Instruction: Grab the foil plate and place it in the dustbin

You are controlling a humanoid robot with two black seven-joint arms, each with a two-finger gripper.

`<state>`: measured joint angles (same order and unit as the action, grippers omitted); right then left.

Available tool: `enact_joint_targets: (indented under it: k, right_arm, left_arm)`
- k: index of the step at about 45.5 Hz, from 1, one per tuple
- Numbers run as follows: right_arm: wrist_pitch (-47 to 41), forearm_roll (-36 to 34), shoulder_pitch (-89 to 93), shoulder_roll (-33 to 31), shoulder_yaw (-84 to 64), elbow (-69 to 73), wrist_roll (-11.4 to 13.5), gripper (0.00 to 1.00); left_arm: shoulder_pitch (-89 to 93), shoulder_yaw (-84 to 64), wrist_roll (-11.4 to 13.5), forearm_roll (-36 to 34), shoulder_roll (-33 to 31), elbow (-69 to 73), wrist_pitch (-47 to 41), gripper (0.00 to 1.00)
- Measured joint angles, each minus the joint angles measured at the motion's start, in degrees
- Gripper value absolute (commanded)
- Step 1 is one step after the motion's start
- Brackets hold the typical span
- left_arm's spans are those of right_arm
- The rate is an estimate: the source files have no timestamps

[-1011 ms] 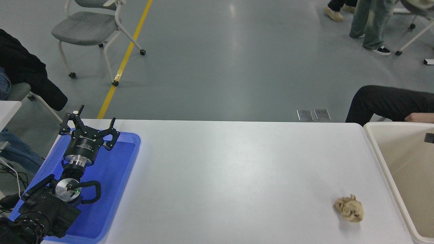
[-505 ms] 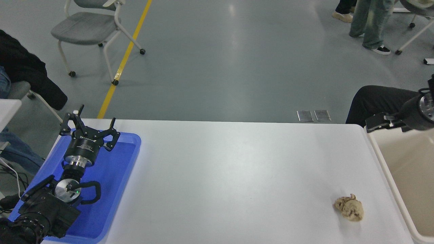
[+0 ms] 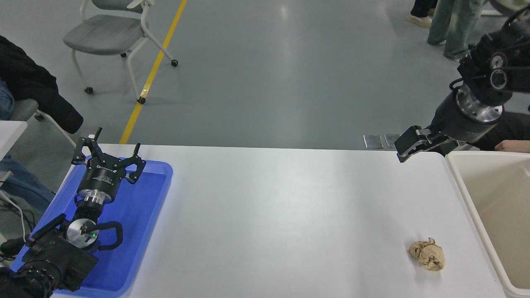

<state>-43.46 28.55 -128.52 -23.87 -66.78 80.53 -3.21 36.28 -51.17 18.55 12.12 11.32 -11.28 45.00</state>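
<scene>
Right gripper (image 3: 408, 150) raised above the far right corner of the white table (image 3: 281, 207), pointing almost straight down, with nothing seen between its fingers; only a blocky dark tip visible, seen from the side, so impossible to tell whether spread or closed. Behind it the silver wrist ring and the black right arm, cut off by the right edge of the picture. Just to the right and below, the dustbin (image 3: 463, 182), cream-beige, with only its left part inside the picture; the inner wall that shows looks smooth and bare, the bottom hidden beyond the edge. No foil plate found anywhere on the table or in the visible part of the dustbin. Near the front right of the table, a small crumpled tan paper ball (image 3: 427, 254), close to the dustbin but not touching it. At the far left, left gripper (image 3: 108, 155) parked over the blue tray (image 3: 145, 207), fingers spread apart and holding nothing. Beyond the bin, part of a person's hand (image 3: 513, 145), mostly cut off.
</scene>
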Motion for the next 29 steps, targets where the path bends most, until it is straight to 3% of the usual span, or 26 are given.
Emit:
enact_joint_targets:
  k: [29]
  right_arm:
    - [-1.5,-11.6,-12.7,-1.5,-5.2,10.7,2.2,1.0]
  left_arm:
    - [-0.1,0.0,0.0,0.0,0.0,0.0,0.0,1.0]
